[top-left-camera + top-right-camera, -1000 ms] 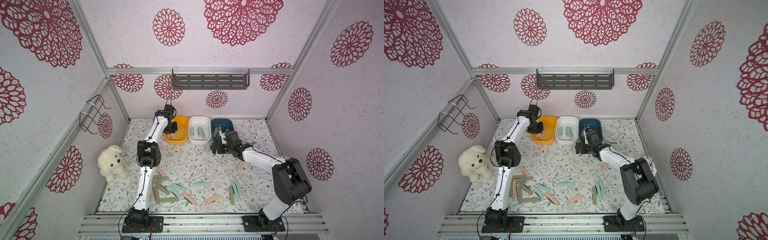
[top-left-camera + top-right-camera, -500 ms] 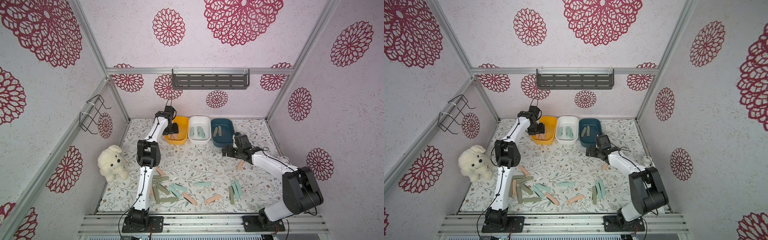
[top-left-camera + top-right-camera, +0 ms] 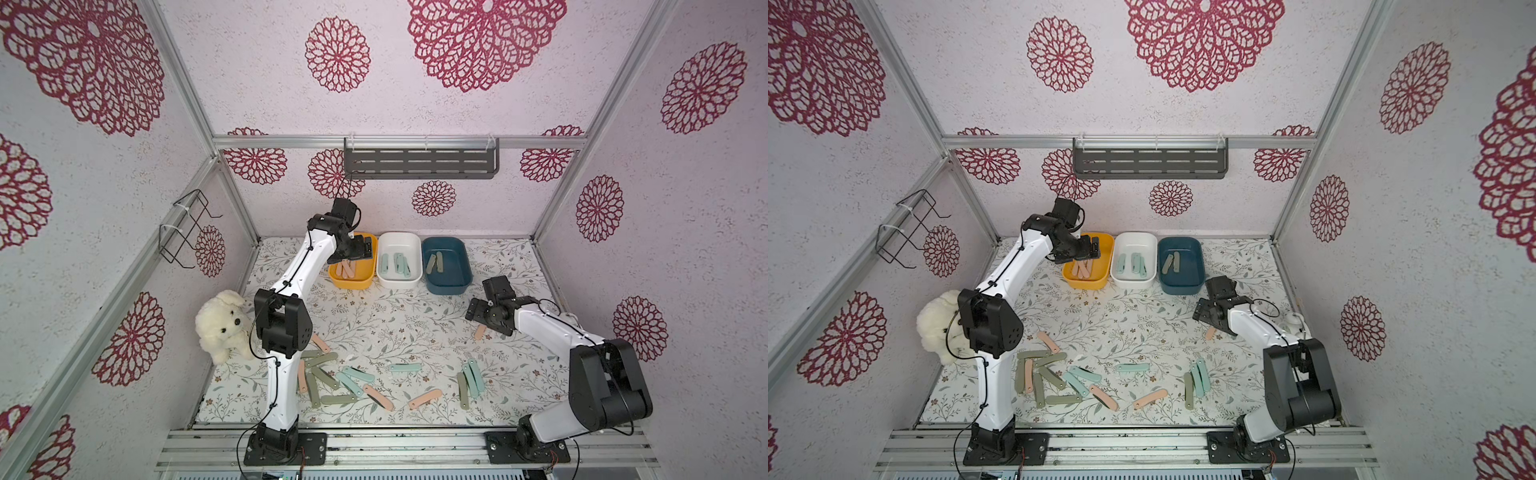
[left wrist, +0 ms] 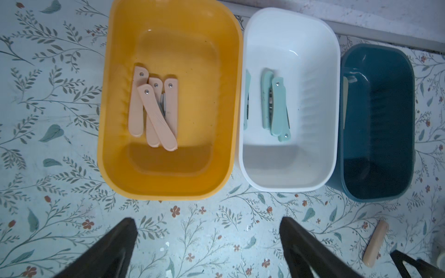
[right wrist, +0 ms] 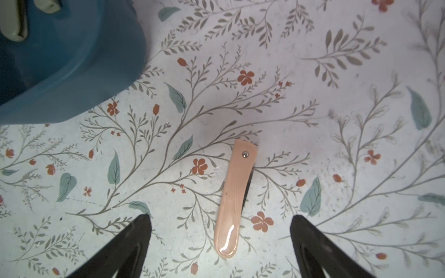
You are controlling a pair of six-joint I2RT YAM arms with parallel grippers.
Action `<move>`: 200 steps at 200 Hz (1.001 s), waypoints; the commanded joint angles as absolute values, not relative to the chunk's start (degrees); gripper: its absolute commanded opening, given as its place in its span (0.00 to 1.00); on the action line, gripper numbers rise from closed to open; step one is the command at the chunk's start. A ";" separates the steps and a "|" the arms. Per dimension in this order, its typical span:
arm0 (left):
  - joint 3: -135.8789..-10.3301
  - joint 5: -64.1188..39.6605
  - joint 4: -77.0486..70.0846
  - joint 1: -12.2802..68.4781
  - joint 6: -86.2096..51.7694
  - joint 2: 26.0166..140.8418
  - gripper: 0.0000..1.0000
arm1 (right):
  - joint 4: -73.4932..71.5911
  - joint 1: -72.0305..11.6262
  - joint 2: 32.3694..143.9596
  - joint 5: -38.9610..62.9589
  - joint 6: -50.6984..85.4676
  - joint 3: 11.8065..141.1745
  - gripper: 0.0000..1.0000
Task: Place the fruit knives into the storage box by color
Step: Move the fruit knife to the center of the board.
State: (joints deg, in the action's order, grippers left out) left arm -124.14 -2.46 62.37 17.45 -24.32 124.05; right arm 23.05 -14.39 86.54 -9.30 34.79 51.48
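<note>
A booth papered in pale wallpaper with crimson floral medallions encloses a worktop (image 3: 395,324) covered in a leaf-and-blossom print. Three plastic storage boxes stand side by side along its back edge: a yellow box (image 4: 109,108), a white box (image 4: 289,187) and a dark blue box (image 4: 375,192).

The sort is partly done. Four peach-pink folding fruit knives (image 4: 154,113) lie in the yellow box, mint-teal knives (image 4: 277,108) in the white one, and two olive grey-green knives (image 3: 434,262) in the blue one. A scatter of mixed knives (image 3: 353,382) waits near the front of the worktop, beside a white plush dog (image 3: 222,326).

The left gripper (image 4: 208,220) hangs at the yellow box with its jaws wide apart and nothing between them, so its delivery looks finished. Its next job is probably the front scatter.

The right gripper (image 5: 220,217), jaws also apart and empty, hovers above a lone peach-pink knife (image 5: 237,192) that lies flat on the worktop near the blue box. The knife runs roughly along the line of the fingers, between them but untouched. This looks like the approach to a pick.

The next move calls for coming straight down and closing across the handle's narrow width, low enough to catch so flat a piece. The knife then belongs in the yellow box, the farthest of the three from this arm. The left arm is there now, so the two arms will need to keep apart.
</note>
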 commanded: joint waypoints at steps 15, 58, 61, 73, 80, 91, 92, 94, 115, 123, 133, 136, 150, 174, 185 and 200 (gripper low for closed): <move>-119.14 -4.03 60.39 18.16 -25.49 123.24 0.97 | 23.29 -14.17 88.23 -9.03 35.94 50.26 0.75; -115.67 -4.08 58.81 18.26 -25.30 121.27 0.97 | 22.36 -14.23 90.23 -9.04 36.04 49.47 0.60; -115.45 -4.05 58.60 18.28 -25.22 121.14 0.97 | 22.21 -14.24 90.45 -8.99 35.99 49.52 0.59; -114.76 -4.04 58.41 18.21 -25.22 120.86 0.97 | 21.52 -14.23 91.32 -8.80 36.00 49.50 0.55; -114.55 -4.03 58.36 18.25 -25.22 120.76 0.97 | 21.13 -14.23 91.85 -8.57 35.96 49.61 0.53; -114.28 -4.16 58.20 18.21 -25.15 120.67 0.97 | 20.67 -14.24 92.68 -8.25 35.91 49.72 0.51; -114.31 -4.14 58.24 18.25 -25.10 120.67 0.97 | 20.66 -14.24 92.79 -8.21 35.93 49.73 0.51; -114.27 -4.13 58.22 18.21 -25.13 120.67 0.97 | 20.61 -14.19 92.89 -8.19 35.94 49.70 0.51; -113.97 -3.65 58.16 18.19 -25.00 120.42 0.97 | 20.14 -14.19 94.01 -8.22 35.81 49.58 0.48; -113.66 -3.63 57.96 18.18 -24.92 120.20 0.97 | 19.67 -14.19 94.29 -8.17 35.71 49.50 0.46; -113.30 -3.50 57.62 18.17 -24.78 120.06 0.97 | 19.18 -14.22 94.68 -7.99 35.63 49.32 0.44; -113.22 -3.46 57.50 18.06 -24.78 120.06 0.97 | 19.05 -14.21 94.80 -8.00 35.65 49.25 0.43; -113.29 -3.38 57.57 18.07 -24.70 120.14 0.97 | 18.52 -14.23 95.34 -7.29 35.62 49.17 0.39; -113.73 -2.95 58.01 17.84 -24.27 120.12 0.97 | 17.86 -14.21 95.41 -6.12 35.83 48.83 0.33; -113.81 -2.88 58.22 17.69 -24.14 120.06 0.97 | 17.58 -14.24 95.11 -5.69 35.78 48.68 0.30; -113.91 -2.85 58.25 17.47 -24.13 120.12 0.97 | 16.86 -14.21 94.75 -4.04 35.80 48.16 0.26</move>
